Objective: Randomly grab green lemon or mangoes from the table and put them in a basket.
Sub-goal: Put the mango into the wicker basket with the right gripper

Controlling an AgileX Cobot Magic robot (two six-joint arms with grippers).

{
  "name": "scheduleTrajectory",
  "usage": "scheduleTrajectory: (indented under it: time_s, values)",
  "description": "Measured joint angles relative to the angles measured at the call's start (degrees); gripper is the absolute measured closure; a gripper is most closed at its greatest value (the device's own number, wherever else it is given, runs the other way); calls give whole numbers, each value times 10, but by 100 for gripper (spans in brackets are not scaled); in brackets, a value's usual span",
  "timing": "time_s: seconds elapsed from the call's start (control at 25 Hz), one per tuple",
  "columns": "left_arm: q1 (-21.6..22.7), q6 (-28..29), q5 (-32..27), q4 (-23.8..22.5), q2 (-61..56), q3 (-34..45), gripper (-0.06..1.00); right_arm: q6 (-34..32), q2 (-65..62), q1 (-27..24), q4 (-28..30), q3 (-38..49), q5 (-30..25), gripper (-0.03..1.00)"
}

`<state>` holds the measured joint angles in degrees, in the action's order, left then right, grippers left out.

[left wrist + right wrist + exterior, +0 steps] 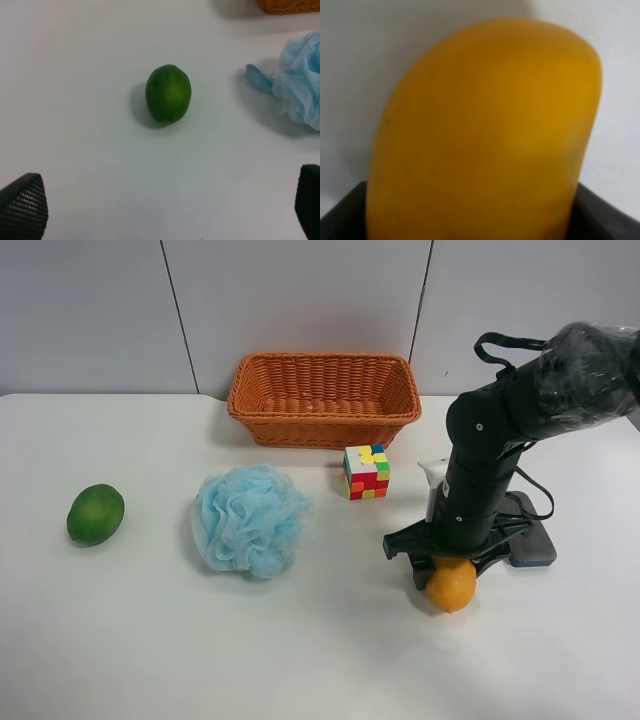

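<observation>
No fruit is seen in the basket (322,390). The mango (452,586), on the worktop (150,640), is straddled by the right jaws, grip unclear; the green lemon (168,94) lies untouched before the wide-open, empty left jaws.

The right pincer (447,564) covers the top of the mango (452,590), blurred and cropped in the wrist view.

The green lemon (96,514) lies on the table (150,650); orange mango (451,586) upright, perhaps lifted; wicker basket (323,400) behind.
</observation>
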<state>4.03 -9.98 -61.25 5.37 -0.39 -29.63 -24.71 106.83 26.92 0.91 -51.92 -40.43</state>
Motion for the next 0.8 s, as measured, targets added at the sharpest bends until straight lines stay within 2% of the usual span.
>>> scheduleTrajectory:
  time_s: [0.28,0.48,0.64,0.8]
  values:
    - [0,0,0,0,0,0,-5,0,-18,0,-1,0,-11,33]
    - [0,0,0,0,0,0,-5,0,-92,0,-1,0,-43,33]
    - [0,0,0,0,0,0,-5,1,-149,0,-1,-1,-80,33]
    - [0,0,0,0,0,0,-5,18,-185,0,0,-41,-151,33]
